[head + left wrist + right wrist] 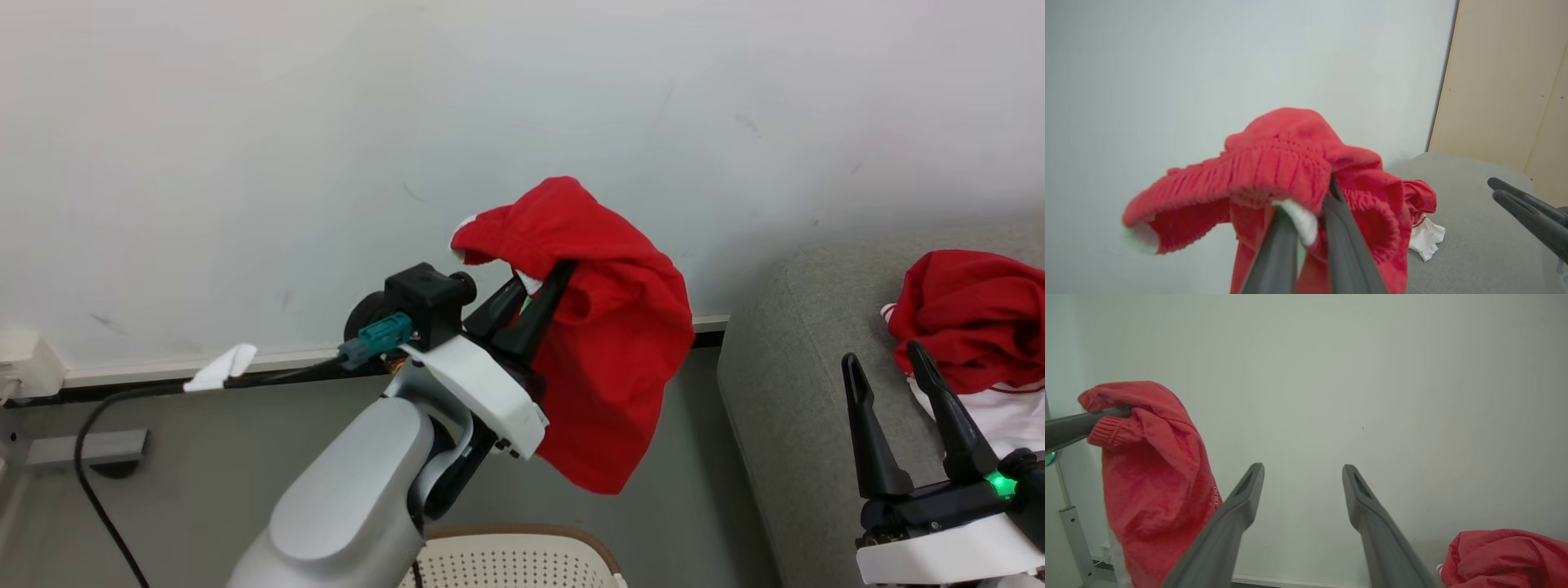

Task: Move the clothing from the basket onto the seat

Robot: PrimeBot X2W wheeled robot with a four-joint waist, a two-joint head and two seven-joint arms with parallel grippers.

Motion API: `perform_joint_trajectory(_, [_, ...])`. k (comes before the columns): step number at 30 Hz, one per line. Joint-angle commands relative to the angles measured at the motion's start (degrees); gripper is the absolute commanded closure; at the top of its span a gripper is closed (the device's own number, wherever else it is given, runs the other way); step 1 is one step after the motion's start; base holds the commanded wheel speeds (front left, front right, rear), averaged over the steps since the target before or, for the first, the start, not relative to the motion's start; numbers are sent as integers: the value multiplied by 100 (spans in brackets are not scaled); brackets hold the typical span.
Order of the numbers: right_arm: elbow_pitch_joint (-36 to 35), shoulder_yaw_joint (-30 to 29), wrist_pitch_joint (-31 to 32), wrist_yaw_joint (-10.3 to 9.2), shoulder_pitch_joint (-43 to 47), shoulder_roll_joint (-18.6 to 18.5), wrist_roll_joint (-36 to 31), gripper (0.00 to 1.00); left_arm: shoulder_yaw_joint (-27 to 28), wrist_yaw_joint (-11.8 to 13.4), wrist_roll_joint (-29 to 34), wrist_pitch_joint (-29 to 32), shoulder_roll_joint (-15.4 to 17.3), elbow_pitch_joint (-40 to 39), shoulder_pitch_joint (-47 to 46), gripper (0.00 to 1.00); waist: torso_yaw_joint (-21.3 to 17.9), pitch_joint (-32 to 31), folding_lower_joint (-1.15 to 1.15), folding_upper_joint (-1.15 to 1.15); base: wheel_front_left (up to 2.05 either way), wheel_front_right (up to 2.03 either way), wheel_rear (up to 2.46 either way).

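So the left end effector [540, 278] is clamping a red garment [620, 359], dangling it in the air, with the basket [522, 563] at 6 o'clock of it. The right end effector [882, 353] is hanging wide apart, gripping nothing. Another red piece [971, 318] is lying on the seat [784, 367] at 3 o'clock.

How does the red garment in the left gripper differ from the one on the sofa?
The held garment hangs in the air from the shut left gripper, beside the sofa; the sofa garment lies bunched on it, ungripped. The held one drapes long; the sofa one is a heap with white cloth beside it. Both are bright red.
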Motion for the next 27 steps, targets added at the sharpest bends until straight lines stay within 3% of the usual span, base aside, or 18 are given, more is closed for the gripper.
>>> perform_joint_trajectory(1, [14,42,0,-13,12,10,34,0,40,40,-35,34,41,-82,-58,100,-8,-3,1,0,0,0,0])
perform_joint_trajectory(15, [42,711,1,-13,-177,-159,289,0,18,123,-107,123,7,-218,-202,100,10,29,1,0,0,0,0])
perform_joint_trajectory(27, [705,2636,69,-13,-921,-438,838,0,-90,70,-172,138,-84,-125,-311,100,176,37,1,0,0,0,0])
